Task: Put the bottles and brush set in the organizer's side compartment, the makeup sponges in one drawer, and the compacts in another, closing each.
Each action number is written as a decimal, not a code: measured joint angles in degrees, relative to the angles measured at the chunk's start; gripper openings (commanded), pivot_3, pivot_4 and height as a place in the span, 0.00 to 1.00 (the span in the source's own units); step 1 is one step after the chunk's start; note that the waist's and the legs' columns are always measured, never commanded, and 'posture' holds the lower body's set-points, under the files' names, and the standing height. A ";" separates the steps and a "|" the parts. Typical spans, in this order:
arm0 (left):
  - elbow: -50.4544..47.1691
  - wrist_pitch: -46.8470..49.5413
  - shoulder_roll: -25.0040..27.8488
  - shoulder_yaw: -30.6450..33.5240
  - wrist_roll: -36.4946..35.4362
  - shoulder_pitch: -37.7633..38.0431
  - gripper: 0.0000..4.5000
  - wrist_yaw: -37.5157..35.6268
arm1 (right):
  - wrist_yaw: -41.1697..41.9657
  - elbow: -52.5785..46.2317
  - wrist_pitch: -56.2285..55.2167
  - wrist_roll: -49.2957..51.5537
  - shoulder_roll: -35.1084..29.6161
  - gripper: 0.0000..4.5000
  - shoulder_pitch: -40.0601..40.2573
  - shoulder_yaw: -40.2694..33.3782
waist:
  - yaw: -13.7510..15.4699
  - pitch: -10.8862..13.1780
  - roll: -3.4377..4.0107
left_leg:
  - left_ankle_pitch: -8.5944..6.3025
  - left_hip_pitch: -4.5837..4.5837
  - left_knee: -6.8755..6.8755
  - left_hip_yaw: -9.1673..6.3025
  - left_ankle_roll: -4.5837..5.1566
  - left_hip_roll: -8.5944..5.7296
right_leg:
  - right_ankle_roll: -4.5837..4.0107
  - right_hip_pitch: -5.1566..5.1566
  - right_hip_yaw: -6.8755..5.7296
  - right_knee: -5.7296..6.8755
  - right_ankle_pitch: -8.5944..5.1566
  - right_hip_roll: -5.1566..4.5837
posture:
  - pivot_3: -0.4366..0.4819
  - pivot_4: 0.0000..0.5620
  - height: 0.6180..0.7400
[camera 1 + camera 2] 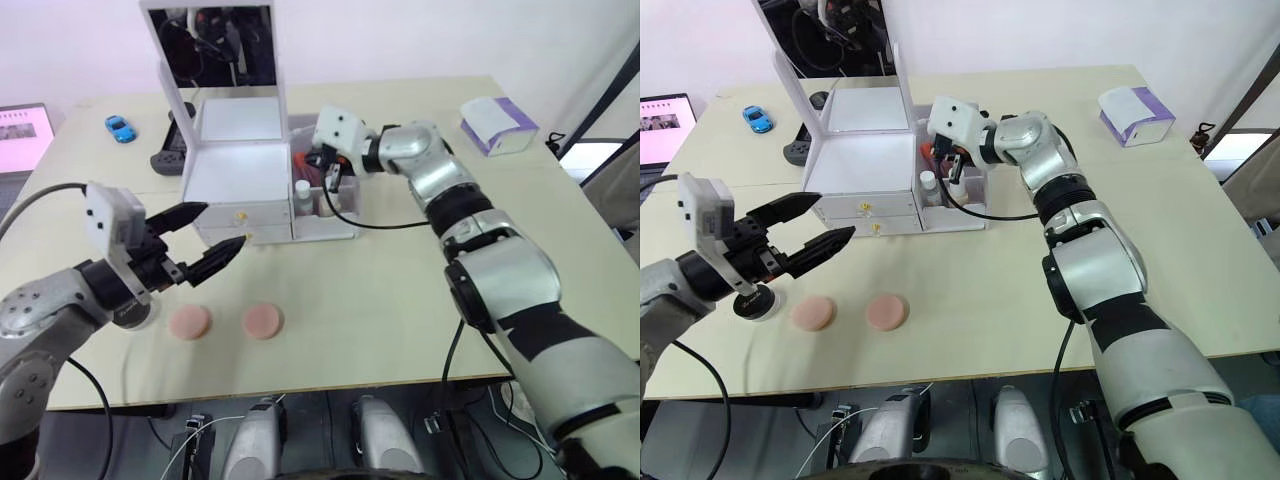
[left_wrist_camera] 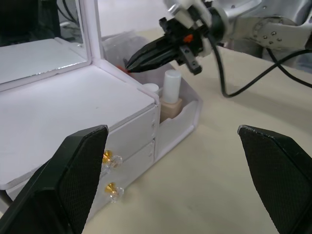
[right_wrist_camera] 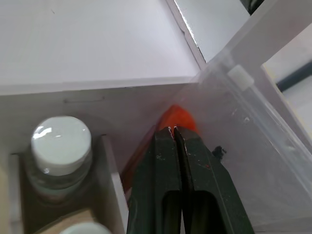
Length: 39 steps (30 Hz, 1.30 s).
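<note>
Reaching into the white plastic organizer's [image 1: 240, 165] side compartment, the right gripper [image 3: 174, 130] is seen pressed shut (orange item beneath); the left gripper [image 1: 215, 232] is held wide.

The white organizer [image 1: 245, 190] stands toward the surface's far edge, mirror lid raised, both gold-knobbed drawers shut. Its side compartment [image 1: 952, 200] holds two white-capped bottles [image 2: 170, 92], upright, with the clear zip pouch of the brush set [image 3: 234, 126] behind them. Two round pink makeup sponges [image 1: 225, 322] lie flat side by side nearer the surface's front edge.
</note>
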 measured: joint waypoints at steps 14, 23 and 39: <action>0.51 0.09 -0.05 -0.18 0.78 -0.48 1.00 2.01 | -11.95 4.78 0.82 -3.61 -0.67 0.02 -2.49 -2.25 | -0.01 0.00 0.00 | 0.04 0.00 -0.01 -0.03 -0.06 -0.02 | -0.01 0.01 -0.01 0.02 0.00 0.02 | 0.48 0.27 1.00; 3.42 0.12 -0.04 -0.67 8.64 -0.36 1.00 4.73 | 10.18 -9.37 5.44 8.67 -7.83 0.02 -1.62 -10.80 | 0.23 -0.01 -0.01 | 0.04 0.01 0.01 -0.06 -0.06 -0.02 | 0.00 0.10 -0.02 -0.01 0.00 0.02 | 0.48 0.27 1.00; 25.38 -16.58 4.31 10.30 19.64 6.87 1.00 -16.11 | 26.41 -61.66 34.71 33.61 -29.06 0.99 47.29 -25.05 | 0.37 -0.01 -0.01 | 0.01 0.02 0.02 0.01 -0.01 0.00 | -0.01 0.12 -0.05 -0.09 -0.01 -0.04 | 0.48 0.27 1.00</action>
